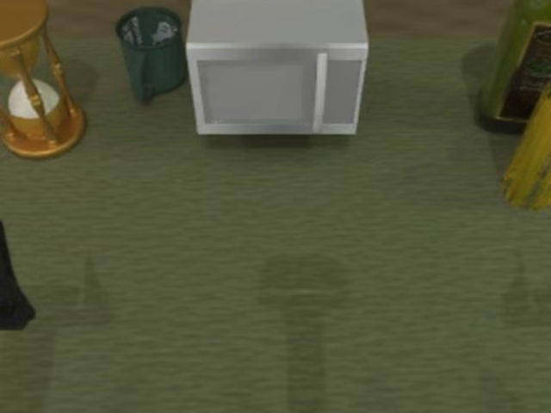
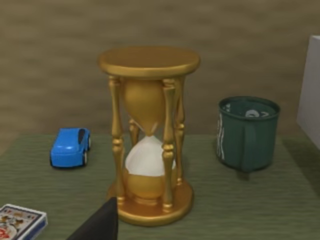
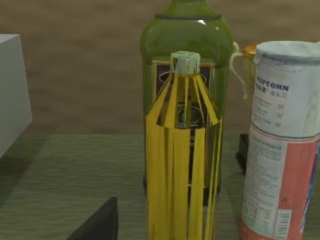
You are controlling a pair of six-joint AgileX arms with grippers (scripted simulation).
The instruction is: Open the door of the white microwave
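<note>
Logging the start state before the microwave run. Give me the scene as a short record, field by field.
door: shut, flush with the front of the white microwave
handle: vertical bar beside the control strip
beside microwave, table's left: green cup, then hourglass
table's right: green bottle, yellow object
left arm: at the table's left edge, clear of the microwave
right arm: not seen from above

Popcorn can (image 3: 282, 145): reads "POPCORN" near its top; the smaller print below is illegible.
Bottle label (image 3: 187, 95): illegible.
</note>
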